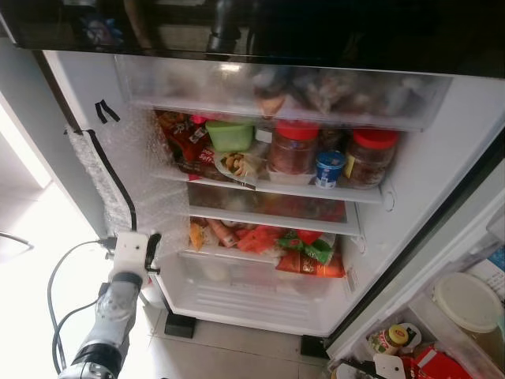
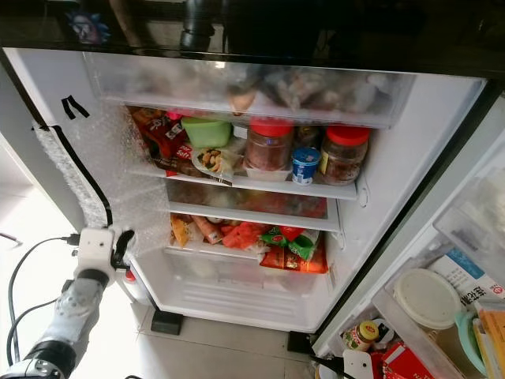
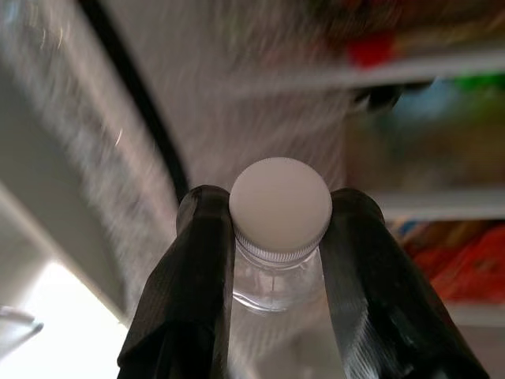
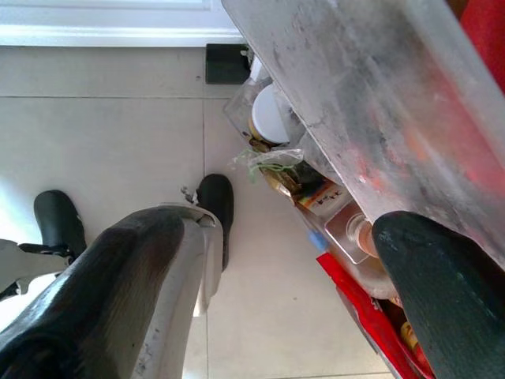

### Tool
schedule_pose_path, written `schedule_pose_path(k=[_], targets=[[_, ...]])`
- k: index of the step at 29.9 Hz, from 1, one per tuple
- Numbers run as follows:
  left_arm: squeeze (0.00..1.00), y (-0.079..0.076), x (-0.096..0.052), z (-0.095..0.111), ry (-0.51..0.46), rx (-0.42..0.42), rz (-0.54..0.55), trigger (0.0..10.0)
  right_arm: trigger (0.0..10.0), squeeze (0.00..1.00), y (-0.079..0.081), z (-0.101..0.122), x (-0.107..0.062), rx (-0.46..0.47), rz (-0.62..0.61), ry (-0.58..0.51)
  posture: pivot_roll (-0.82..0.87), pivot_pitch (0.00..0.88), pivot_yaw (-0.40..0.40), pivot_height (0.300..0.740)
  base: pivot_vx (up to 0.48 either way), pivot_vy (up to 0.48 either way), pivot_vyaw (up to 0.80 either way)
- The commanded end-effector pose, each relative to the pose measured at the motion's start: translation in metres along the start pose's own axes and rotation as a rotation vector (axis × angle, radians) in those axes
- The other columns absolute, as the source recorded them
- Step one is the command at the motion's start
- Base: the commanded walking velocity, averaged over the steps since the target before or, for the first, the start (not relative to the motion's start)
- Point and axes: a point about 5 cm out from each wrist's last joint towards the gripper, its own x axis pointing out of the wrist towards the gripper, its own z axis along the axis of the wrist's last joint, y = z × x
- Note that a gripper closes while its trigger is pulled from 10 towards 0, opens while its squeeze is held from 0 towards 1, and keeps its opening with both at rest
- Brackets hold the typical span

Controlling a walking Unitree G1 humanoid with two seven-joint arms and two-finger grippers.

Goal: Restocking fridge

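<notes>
Before the open fridge (image 1: 442, 150), left pincer (image 3: 280, 237) grips a clear bottle (image 3: 278, 229); tiled floor (image 4: 118, 134) below; right pincer (image 4: 268, 276) wide.

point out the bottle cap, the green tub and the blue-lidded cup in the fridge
bottle cap (image 3: 279, 205), left wrist view, flat top of the white cap
green tub (image 1: 230, 136), left eye view, its front wall
blue-lidded cup (image 1: 329, 169), left eye view, middle of its side

The upper fridge shelf (image 1: 276, 188) carries two red-lidded jars (image 1: 293, 148), a green tub (image 1: 230, 135) and a small blue cup (image 1: 329, 169). The lower shelf (image 1: 237, 254) holds what look like snack packets (image 1: 308, 257).
</notes>
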Motion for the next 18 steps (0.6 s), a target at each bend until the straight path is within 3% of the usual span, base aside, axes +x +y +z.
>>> schedule_pose_path(k=[1, 2, 3, 7, 13, 18], targets=[[0.0, -0.018, 0.004, 0.015, -0.072, -0.048, -0.087, 10.0, 10.0, 0.0, -0.016, 0.014, -0.001, -0.003, -0.049, -0.072, -0.01, 0.0, -0.008, 0.74, 0.0, 0.0, 0.0], [0.0, -0.045, 0.002, 0.031, -0.134, -0.108, -0.221, 10.0, 10.0, 0.0, -0.016, 0.011, -0.001, -0.018, -0.045, -0.06, -0.02, 0.0, -0.005, 0.74, 0.0, 0.0, 0.0], [0.0, -0.056, 0.0, 0.036, -0.149, -0.121, -0.278, 10.0, 10.0, 0.0, -0.016, 0.01, -0.001, -0.016, -0.045, -0.057, -0.02, 0.0, -0.002, 0.74, 0.0, 0.0, 0.0], [0.0, -0.072, -0.013, 0.038, -0.163, -0.101, -0.391, 10.0, 10.0, 0.0, -0.016, 0.006, -0.001, -0.008, -0.044, -0.052, -0.03, 0.0, 0.011, 0.74, 0.0, 0.0, 0.0], [0.0, -0.082, -0.035, 0.05, -0.195, -0.069, -0.506, 10.0, 10.0, 0.0, -0.017, -0.001, -0.002, -0.018, -0.042, -0.042, -0.03, 0.0, 0.019, 0.74, 0.0, 0.0, 0.0], [0.0, -0.077, -0.044, 0.053, -0.199, -0.068, -0.455, 10.0, 10.0, 0.0, -0.018, -0.004, -0.003, 0.014, -0.037, -0.056, -0.05, 0.0, 0.032, 0.74, 0.0, 0.0, 0.0]])
